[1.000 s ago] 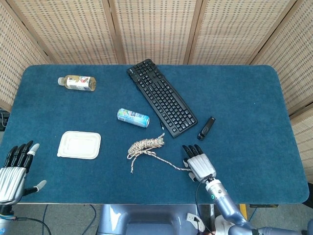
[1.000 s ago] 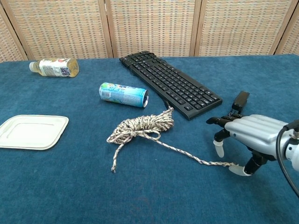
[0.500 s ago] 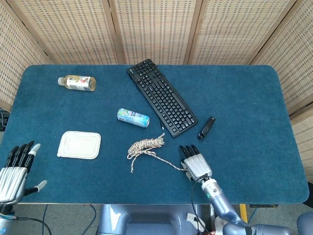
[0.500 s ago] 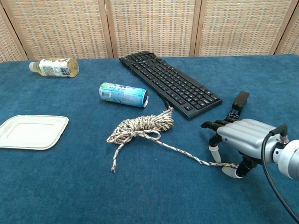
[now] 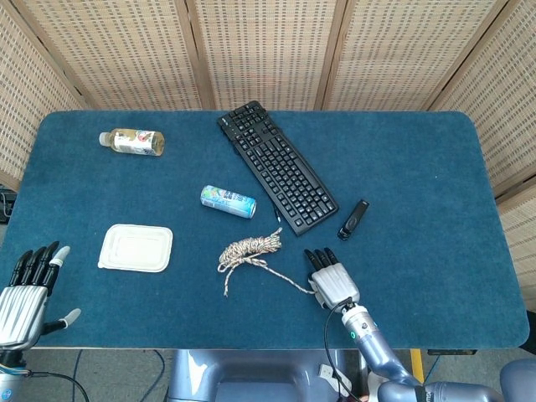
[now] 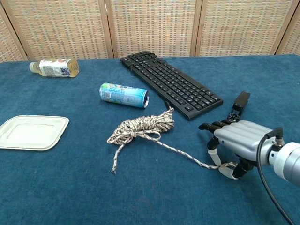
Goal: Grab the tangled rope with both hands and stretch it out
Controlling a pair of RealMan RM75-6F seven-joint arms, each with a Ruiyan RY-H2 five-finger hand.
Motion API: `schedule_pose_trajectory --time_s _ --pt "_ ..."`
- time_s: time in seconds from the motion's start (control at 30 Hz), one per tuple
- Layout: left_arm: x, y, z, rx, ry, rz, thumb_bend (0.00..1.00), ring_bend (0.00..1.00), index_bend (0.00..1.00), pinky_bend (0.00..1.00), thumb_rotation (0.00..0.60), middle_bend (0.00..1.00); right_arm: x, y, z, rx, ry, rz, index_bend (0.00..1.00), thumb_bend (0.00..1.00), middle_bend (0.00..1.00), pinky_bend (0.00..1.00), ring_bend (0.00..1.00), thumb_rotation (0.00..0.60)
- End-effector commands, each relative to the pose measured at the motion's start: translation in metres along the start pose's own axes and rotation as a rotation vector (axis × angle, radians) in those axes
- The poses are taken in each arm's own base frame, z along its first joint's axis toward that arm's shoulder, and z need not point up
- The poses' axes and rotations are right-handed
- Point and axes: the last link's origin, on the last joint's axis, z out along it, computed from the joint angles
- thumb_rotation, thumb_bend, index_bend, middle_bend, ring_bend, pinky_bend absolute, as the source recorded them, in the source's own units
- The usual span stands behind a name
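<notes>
Two robot hands appear, though only the head view shows the left robot hand (image 5: 25, 289), fingers spread and empty, off the blue cloth-covered surface (image 5: 419, 167) at its 8 o'clock corner. Chest view shows the right robot hand (image 6: 236, 143) pinching the free end of the speckled beige tangled rope (image 6: 140, 129), whose coil lies at centre. One black keyboard (image 5: 276, 165), one teal drink can (image 5: 228, 201), one clear bottle (image 5: 131, 141), one white lidded tray (image 5: 136, 248), one small black stick-shaped device (image 5: 353, 219). Open room spans 3 o'clock.
</notes>
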Motion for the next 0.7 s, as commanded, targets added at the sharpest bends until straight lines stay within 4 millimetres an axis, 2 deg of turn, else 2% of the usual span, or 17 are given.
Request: schedule_pose_trajectory --time_s 0.03,0.23,0.3,0.4,0.53,0.7 --pt "-0.001 0.000 0.000 -0.002 -0.001 0.002 0.00 0.00 0.00 0.00 0.600 0.00 0.001 0.000 0.000 0.004 0.018 0.001 0.64 0.41 0.00 0.00 0.00 0.600" --pt "-0.003 0.004 0.003 -0.021 -0.004 0.010 0.00 0.00 0.00 0.00 0.600 0.00 0.004 -0.001 -0.002 0.019 0.050 0.002 0.65 0.42 0.00 0.00 0.00 0.600" --pt "-0.004 0.009 0.010 -0.050 0.013 0.026 0.00 0.00 0.01 0.00 0.600 0.00 0.005 -0.001 -0.002 0.028 0.057 -0.010 0.65 0.42 0.00 0.00 0.00 0.600" --pt "-0.005 0.022 0.032 -0.144 0.060 0.104 0.02 0.00 0.08 0.00 0.600 0.00 0.007 -0.001 -0.002 0.039 0.067 -0.028 0.65 0.42 0.00 0.00 0.00 0.600" --pt "-0.012 0.052 0.064 -0.366 0.114 0.242 0.08 0.00 0.17 0.00 0.600 0.00 0.009 0.000 -0.003 0.049 0.071 -0.050 0.66 0.42 0.00 0.00 0.00 0.600" --pt "-0.031 0.089 0.098 -0.659 0.147 0.420 0.14 0.00 0.28 0.00 0.600 0.00 0.010 0.000 -0.002 0.056 0.062 -0.063 0.66 0.42 0.00 0.00 0.00 0.600"
